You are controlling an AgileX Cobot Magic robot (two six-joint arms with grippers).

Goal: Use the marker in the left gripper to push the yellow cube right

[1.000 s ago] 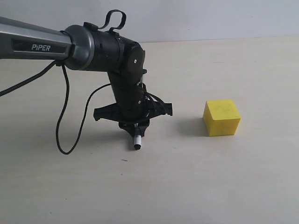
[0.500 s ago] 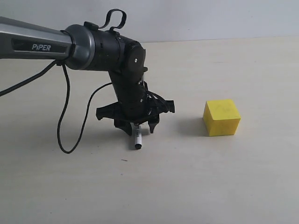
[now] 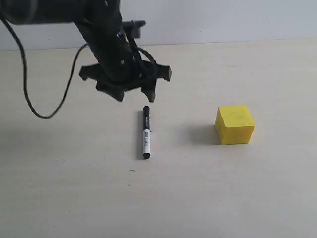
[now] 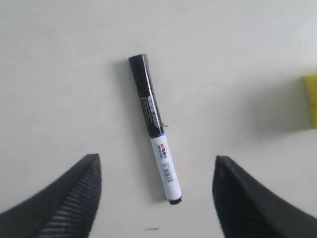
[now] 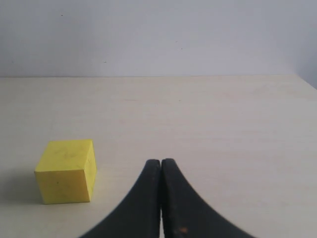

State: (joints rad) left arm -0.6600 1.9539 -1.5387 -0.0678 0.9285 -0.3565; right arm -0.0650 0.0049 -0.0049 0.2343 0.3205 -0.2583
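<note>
The marker (image 3: 145, 132) lies flat and free on the table, black cap pointing away, white barrel toward the front; it also shows in the left wrist view (image 4: 154, 126). My left gripper (image 3: 134, 95) hangs open above and behind the marker's cap end, holding nothing; its fingers (image 4: 69, 198) stand wide apart. The yellow cube (image 3: 235, 124) sits to the right of the marker, well apart from it, its edge visible (image 4: 311, 99). My right gripper (image 5: 161, 163) is shut and empty, with the cube (image 5: 67, 171) off to one side of it.
A black cable (image 3: 29, 94) loops down from the left arm over the table at the far left. A pale wall (image 3: 223, 20) borders the table's back edge. A small dark mark (image 3: 131, 170) lies near the marker's barrel end.
The left gripper has opened, let go of the marker and risen up and away to the back left. The marker now lies flat on the table. The cube has not moved.
</note>
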